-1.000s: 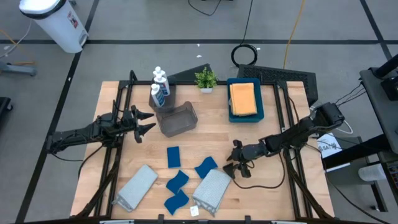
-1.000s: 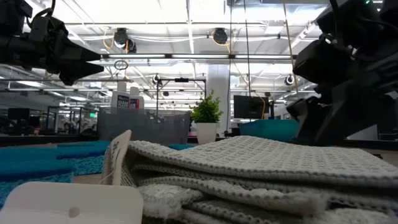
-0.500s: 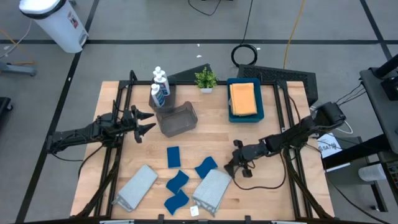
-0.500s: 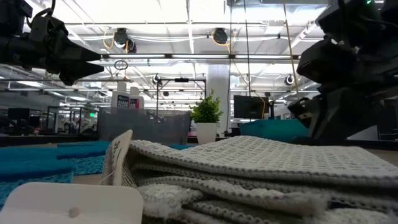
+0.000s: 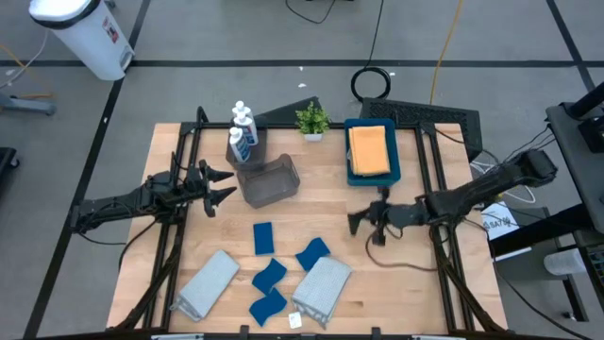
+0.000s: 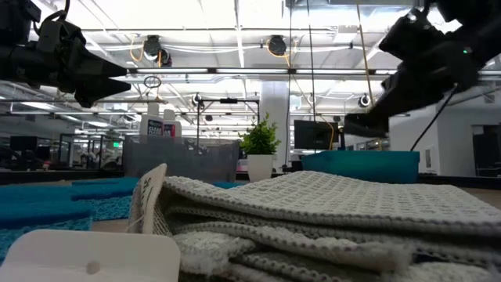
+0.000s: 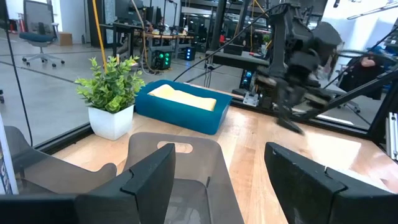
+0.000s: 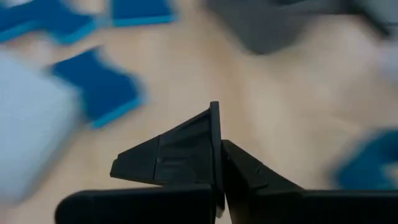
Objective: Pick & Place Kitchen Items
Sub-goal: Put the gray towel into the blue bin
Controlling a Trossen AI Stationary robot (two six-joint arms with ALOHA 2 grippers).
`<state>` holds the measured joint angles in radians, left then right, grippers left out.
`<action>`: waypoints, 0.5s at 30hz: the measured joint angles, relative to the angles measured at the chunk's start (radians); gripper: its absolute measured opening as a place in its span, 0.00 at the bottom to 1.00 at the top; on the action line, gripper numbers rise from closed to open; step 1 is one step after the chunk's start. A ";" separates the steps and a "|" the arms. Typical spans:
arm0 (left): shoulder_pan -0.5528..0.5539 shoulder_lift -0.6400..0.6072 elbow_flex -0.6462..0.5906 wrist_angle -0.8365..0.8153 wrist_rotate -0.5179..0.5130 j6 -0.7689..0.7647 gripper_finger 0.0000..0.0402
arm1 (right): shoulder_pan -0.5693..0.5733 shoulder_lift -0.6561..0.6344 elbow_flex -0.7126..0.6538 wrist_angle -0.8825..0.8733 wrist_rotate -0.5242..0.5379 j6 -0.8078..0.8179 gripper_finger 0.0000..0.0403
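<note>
Judging by the layout, most placing remains: four blue sponges (image 5: 269,274) and two grey cloths (image 5: 322,288) lie loose on the table (image 5: 415,293). Only the orange cloth (image 5: 369,148) sits in the blue tray (image 5: 350,170). Right hand (image 5: 363,224) is closed, empty; left hand (image 5: 223,185) waits open.

Right pincer (image 8: 217,146) at the near edge, its two dark fingers (image 8: 180,149) pressed together into one wedge, nothing between them. Beyond the tips, pale wooden surface (image 8: 205,68), all of it smeared. Blue sponge (image 8: 102,93) off to one side of the fingers, lying flat on the wood, clear of the tips. Two more blue sponges (image 8: 140,11) farther off at the frame's far edge. Pale grey folded cloth (image 8: 28,124) beside the nearest sponge, cut by the frame border. Dark grey bin (image 8: 273,22) at the far side, outline blurred. Another blue shape (image 8: 370,158) at the opposite border, too blurred to name
</note>
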<state>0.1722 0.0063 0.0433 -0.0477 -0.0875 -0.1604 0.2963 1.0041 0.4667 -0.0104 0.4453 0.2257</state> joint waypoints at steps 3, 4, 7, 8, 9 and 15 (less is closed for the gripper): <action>0.000 0.000 0.000 0.000 0.000 0.000 0.62 | -0.048 -0.098 0.000 -0.112 0.187 0.060 0.00; 0.000 0.000 0.000 0.000 0.000 0.000 0.62 | -0.070 -0.125 0.000 -0.163 0.259 0.095 0.00; 0.000 0.000 0.000 0.000 0.000 0.000 0.62 | -0.155 -0.191 0.000 -0.319 0.439 0.205 0.00; 0.000 0.000 0.000 0.000 0.000 0.000 0.62 | -0.192 -0.206 0.000 -0.368 0.468 0.234 0.00; 0.000 0.000 0.000 0.000 0.000 0.000 0.62 | -0.230 -0.218 0.000 -0.412 0.486 0.260 0.00; 0.000 0.000 0.000 0.000 0.000 0.000 0.62 | -0.514 -0.228 0.000 -0.556 0.529 0.354 0.00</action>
<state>0.1722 0.0063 0.0433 -0.0475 -0.0875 -0.1607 -0.2180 0.7761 0.4667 -0.5665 0.9748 0.5795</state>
